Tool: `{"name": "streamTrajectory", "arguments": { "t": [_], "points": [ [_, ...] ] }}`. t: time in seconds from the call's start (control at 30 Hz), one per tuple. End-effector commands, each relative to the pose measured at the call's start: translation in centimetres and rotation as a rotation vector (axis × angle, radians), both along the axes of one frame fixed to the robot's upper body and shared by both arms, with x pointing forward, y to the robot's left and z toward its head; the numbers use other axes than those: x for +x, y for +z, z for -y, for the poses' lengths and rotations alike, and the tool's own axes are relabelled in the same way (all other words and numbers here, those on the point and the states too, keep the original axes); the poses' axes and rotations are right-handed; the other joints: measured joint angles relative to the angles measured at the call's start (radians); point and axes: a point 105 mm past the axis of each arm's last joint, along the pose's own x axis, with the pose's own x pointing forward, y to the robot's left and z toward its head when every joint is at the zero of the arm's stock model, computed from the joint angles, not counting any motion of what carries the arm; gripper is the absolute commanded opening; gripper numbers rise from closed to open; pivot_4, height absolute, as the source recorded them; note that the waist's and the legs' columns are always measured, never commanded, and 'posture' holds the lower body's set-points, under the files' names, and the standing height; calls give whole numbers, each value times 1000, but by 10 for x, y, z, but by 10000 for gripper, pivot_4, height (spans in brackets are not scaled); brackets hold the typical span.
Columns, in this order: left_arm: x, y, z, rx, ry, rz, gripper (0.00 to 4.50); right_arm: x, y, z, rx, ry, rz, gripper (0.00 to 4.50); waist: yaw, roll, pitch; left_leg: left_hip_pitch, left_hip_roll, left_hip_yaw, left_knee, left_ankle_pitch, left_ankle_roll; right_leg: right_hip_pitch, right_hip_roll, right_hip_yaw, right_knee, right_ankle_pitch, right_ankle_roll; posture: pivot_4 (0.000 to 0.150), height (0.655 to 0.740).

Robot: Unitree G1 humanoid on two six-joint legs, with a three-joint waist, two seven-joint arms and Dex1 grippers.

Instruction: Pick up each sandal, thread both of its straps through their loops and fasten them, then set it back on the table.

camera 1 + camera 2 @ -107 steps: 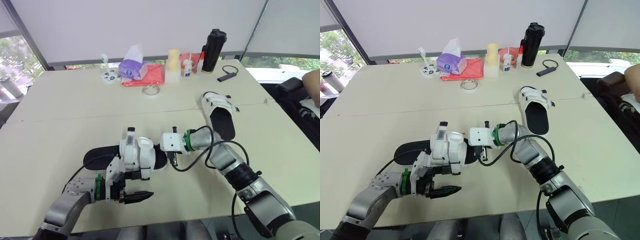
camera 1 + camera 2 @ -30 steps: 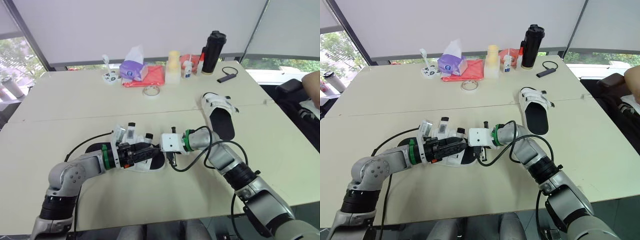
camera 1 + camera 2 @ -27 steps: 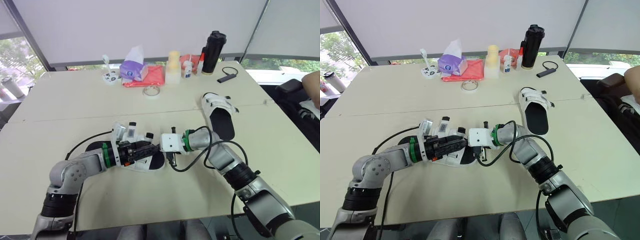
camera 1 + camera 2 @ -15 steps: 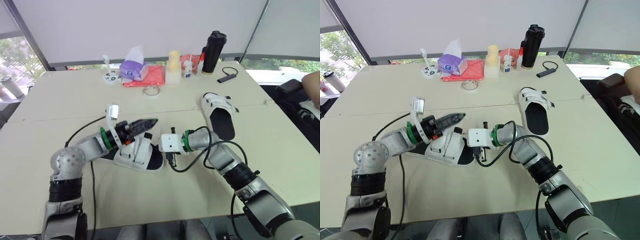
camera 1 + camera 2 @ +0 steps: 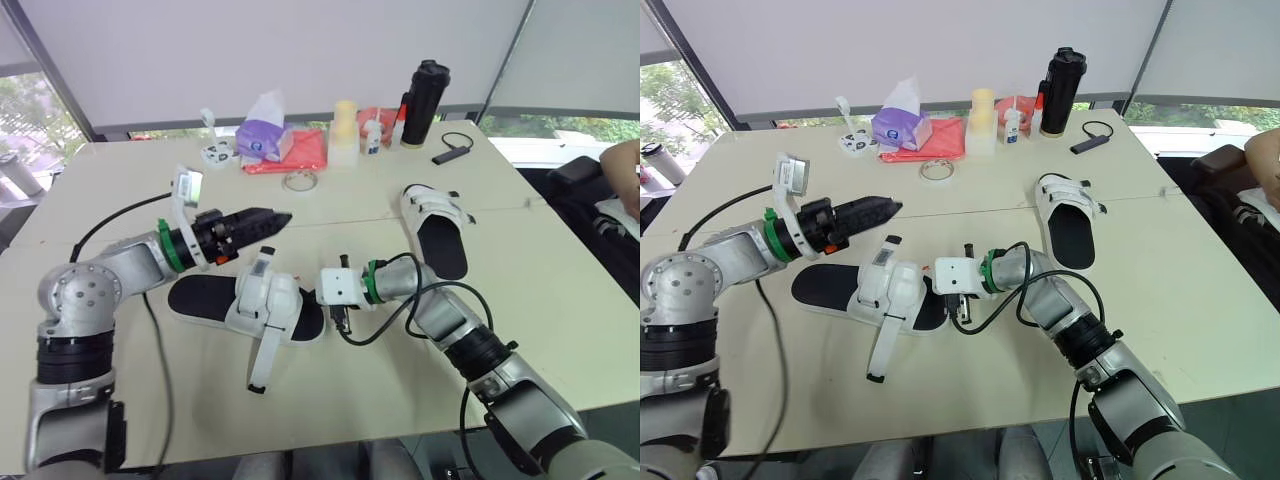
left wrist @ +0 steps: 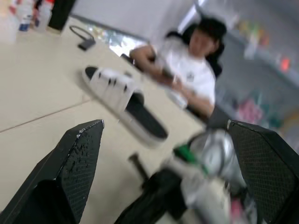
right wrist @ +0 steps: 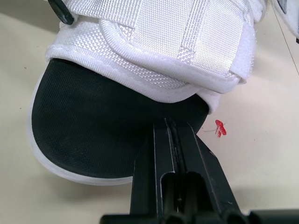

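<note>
The near sandal lies flat on the table, long axis running left to right, heel left, toe right. One white strap is undone, trailing toward the near edge. At the toe, the right gripper has its fingers pressed together, tips against the black footbed. The left gripper hovers just beyond the sandal's far side, pointing right, fingers spread wide, holding nothing. Off to the right, the second sandal lies with its straps at the far end.

An office: broad table, window blinds, seated person.
</note>
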Motion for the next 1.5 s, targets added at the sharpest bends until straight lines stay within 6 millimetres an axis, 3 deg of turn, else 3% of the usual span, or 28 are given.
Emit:
{"name": "streamTrajectory", "arguments": {
  "t": [0.03,0.17,0.4,0.73,0.9,1.17,1.5],
  "points": [
    [-6,6,0,214,-94,311,44165,0,-12,3,-37,-12,-30,0,-1,-1,1,0,0,0,0,0,0,0,0,0,0,0,-1,1500,7400],
    [-25,-8,5,531,-350,832,44165,-1,-13,3,-38,-12,-31,0,1,-1,1,-1,1,2,-3,0,-1,-2,-1,1,-2,1,-2,1500,7400],
    [-21,-30,-17,677,-522,1203,44165,-1,-14,2,-36,-14,-30,0,2,-1,1,-1,2,4,-4,0,0,-3,-1,1,-3,1,-2,1500,7400],
    [-46,-58,-25,679,-704,1425,44165,-2,-16,4,-42,-10,-32,0,0,-1,1,-1,2,3,-3,0,0,-3,-1,1,-1,1,-2,1500,7400],
    [-58,-76,-26,649,-783,1449,44165,-3,-16,5,-47,-8,-31,0,1,-1,1,-1,2,3,-3,0,0,-3,-1,1,-1,1,-2,1500,7400],
    [-64,-99,-28,686,-904,1531,44165,-4,-16,5,-48,-7,-31,0,1,-1,1,-1,2,3,-2,0,0,-3,-1,1,0,1,-1,1500,7400],
    [-50,-104,-36,754,-859,1569,44165,-5,-16,4,-44,-10,-34,0,2,-1,1,-1,2,3,-2,0,1,-3,0,1,1,1,0,1500,7400]
  ]
}}
